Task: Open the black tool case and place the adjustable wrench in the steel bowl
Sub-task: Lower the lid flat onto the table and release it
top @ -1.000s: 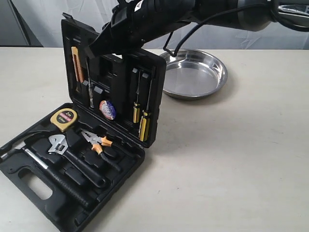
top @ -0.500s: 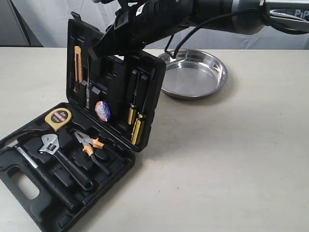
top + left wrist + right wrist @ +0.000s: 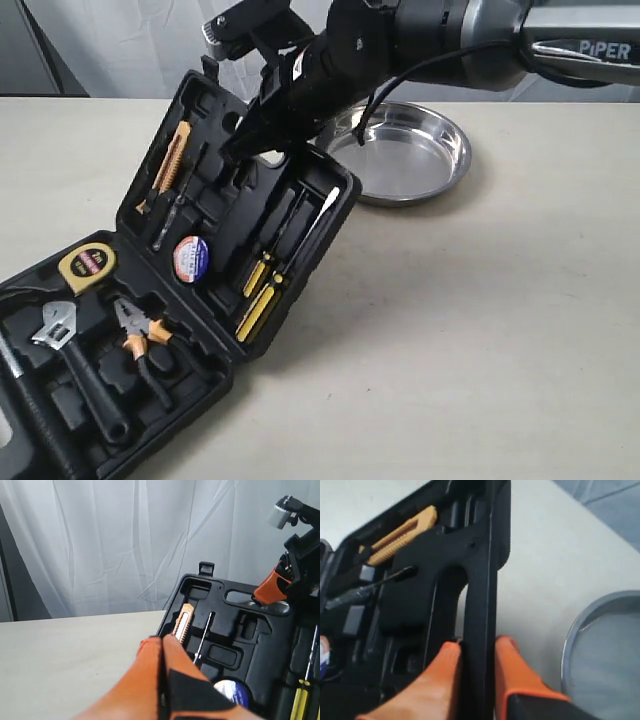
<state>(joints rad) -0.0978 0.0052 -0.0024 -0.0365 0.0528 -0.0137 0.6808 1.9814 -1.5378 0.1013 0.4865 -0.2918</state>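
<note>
The black tool case (image 3: 196,388) lies open on the table, its lid (image 3: 228,196) leaning back toward the steel bowl (image 3: 404,158). My right gripper (image 3: 256,146) is shut on the lid's upper edge (image 3: 479,585), one orange finger (image 3: 445,666) on each side (image 3: 477,645). The adjustable wrench (image 3: 80,374) rests in its recess in the case's base, silver head toward the tape measure. My left gripper (image 3: 162,640) is shut on nothing, hovering beside the lid (image 3: 235,630). The bowl (image 3: 605,655) holds nothing.
The base also holds a yellow tape measure (image 3: 85,266), orange-handled pliers (image 3: 140,342) and a hammer at the left edge. The lid carries an orange utility knife (image 3: 170,164), a tape roll (image 3: 190,255) and yellow screwdrivers (image 3: 262,288). A white curtain hangs behind.
The lid has swung back from nearly upright to a lean toward the bowl, my right gripper moving with it. The case's base has slid toward the near left.
</note>
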